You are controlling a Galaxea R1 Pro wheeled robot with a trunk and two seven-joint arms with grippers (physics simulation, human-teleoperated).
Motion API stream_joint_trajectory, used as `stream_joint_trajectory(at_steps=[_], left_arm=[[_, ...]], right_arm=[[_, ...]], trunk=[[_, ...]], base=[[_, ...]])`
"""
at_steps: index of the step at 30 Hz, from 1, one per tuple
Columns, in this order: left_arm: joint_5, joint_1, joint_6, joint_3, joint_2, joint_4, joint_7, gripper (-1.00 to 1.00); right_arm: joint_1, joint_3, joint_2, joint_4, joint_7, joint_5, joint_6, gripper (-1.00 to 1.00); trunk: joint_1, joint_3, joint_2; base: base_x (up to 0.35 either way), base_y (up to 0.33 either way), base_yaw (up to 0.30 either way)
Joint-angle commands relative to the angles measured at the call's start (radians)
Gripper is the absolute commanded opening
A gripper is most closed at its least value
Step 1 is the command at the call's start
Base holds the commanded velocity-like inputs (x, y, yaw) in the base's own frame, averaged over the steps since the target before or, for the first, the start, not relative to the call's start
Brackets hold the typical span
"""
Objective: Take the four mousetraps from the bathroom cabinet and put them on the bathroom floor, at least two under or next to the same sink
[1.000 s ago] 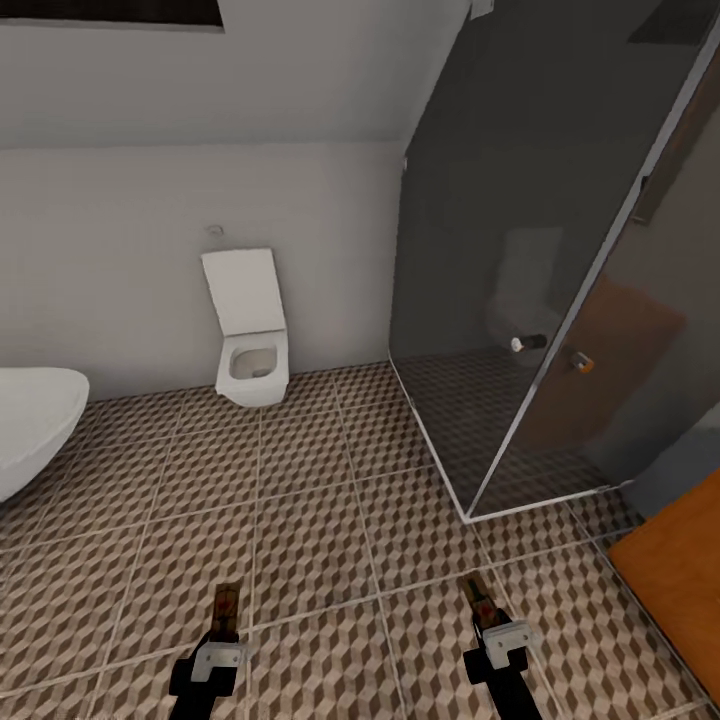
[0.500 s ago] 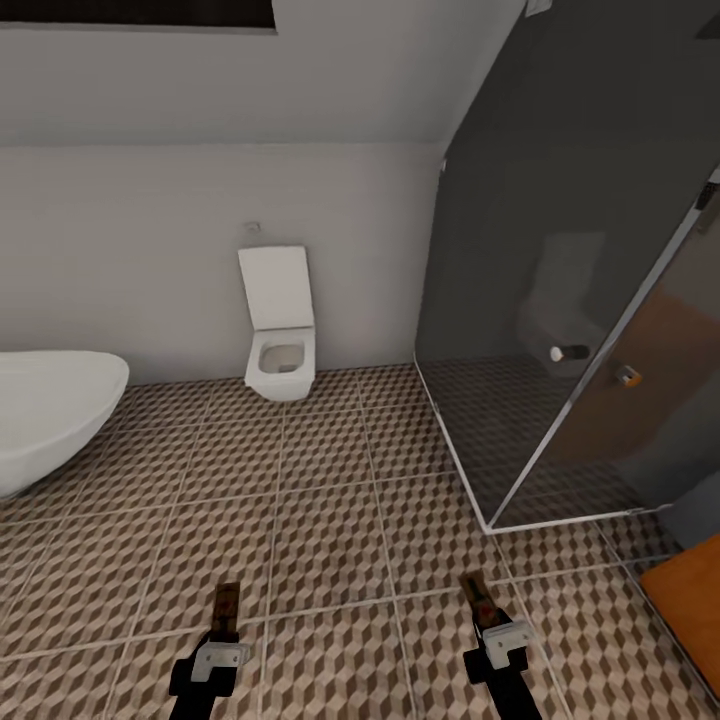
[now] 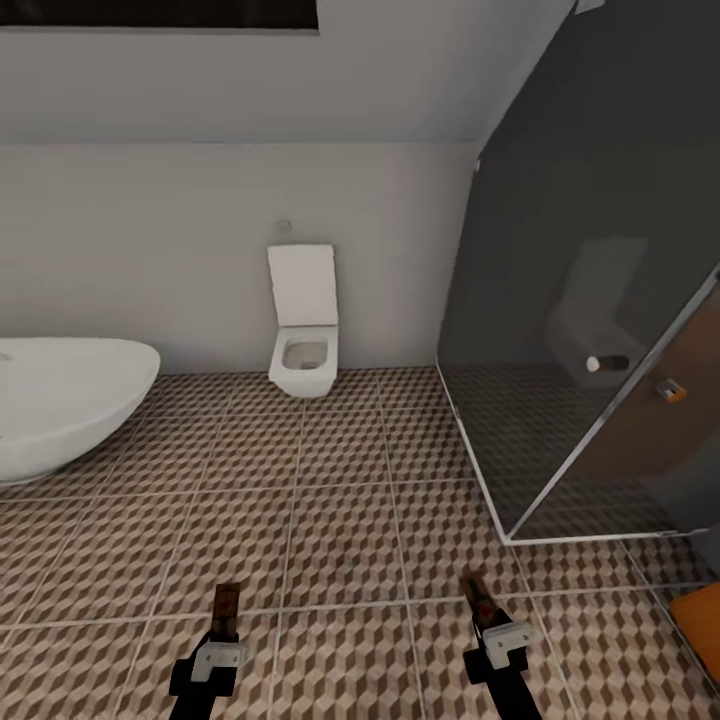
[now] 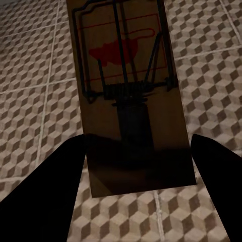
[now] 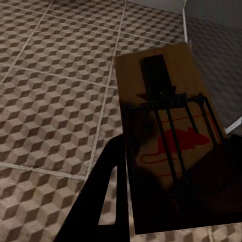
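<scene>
Each gripper carries a brown wooden mousetrap above the cube-patterned bathroom floor (image 3: 340, 520). My left gripper (image 3: 225, 625) is shut on one mousetrap (image 3: 226, 608), whose board with wire bar and red mouse print is seen close up as the mousetrap (image 4: 131, 91) between dark fingers (image 4: 45, 191). Low at the right, my right gripper (image 3: 485, 615) is shut on another mousetrap (image 3: 480, 600), seen again as the mousetrap (image 5: 169, 146) in the right wrist view. An orange-brown corner of the cabinet (image 3: 700, 625) shows at the right edge. The bathroom sink is out of view.
A white toilet (image 3: 303, 330) hangs on the far wall. An oval white bathtub (image 3: 60, 405) stands at the left. A dark glass shower enclosure (image 3: 590, 330) fills the right side, its corner reaching toward the right arm. Open tiled floor lies between them.
The whole picture has shifted rightward, so the camera has turned left: more bathtub shows, less cabinet. Both grippers hold their mousetraps in the same place in the picture.
</scene>
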Motion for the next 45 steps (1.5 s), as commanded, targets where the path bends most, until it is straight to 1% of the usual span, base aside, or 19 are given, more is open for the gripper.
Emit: stream_joint_trajectory(at_steps=[1, 13, 20, 27, 32, 37, 45], left_arm=[[-0.003, -0.001, -0.002, -0.009, -0.001, 0.002, 0.009, -1.00], [-0.003, -0.001, -0.002, -0.008, -0.001, 0.002, 0.009, -1.00], [-0.003, -0.001, -0.002, -0.008, -0.001, 0.002, 0.009, -1.00], [-0.003, -0.001, -0.002, -0.008, -0.001, 0.002, 0.009, -1.00], [-0.003, -0.001, -0.002, -0.008, -0.001, 0.002, 0.009, -1.00], [-0.003, 0.000, -0.002, -0.008, -0.001, 0.002, 0.009, -1.00], [-0.003, 0.001, -0.002, -0.008, -0.001, 0.002, 0.009, -1.00]], right_arm=[[-0.001, -0.002, 0.000, 0.001, -0.005, 0.010, -0.002, -1.00], [-0.001, -0.002, 0.000, 0.001, -0.005, 0.010, -0.002, -1.00], [-0.001, -0.002, 0.000, 0.001, -0.005, 0.010, -0.002, -1.00], [-0.001, -0.002, 0.000, 0.001, -0.005, 0.010, -0.002, -1.00], [-0.001, -0.003, 0.000, 0.001, -0.005, 0.010, -0.002, -1.00], [-0.001, -0.002, 0.000, 0.001, -0.005, 0.010, -0.003, -1.00], [-0.001, -0.002, 0.000, 0.001, -0.005, 0.010, -0.003, -1.00]], trunk=[[0.000, -0.002, -0.002], [0.000, -0.002, -0.002], [0.000, -0.002, -0.002], [0.000, -0.002, -0.002], [0.000, -0.002, -0.002], [0.000, 0.000, -0.002], [0.000, 0.007, -0.002]], base=[[0.000, 0.000, 0.175], [0.000, 0.005, 0.175], [0.000, 0.248, 0.112], [0.007, 0.330, 0.009], [0.123, 0.290, 0.000], [0.205, 0.084, -0.044], [0.226, 0.047, -0.166]])
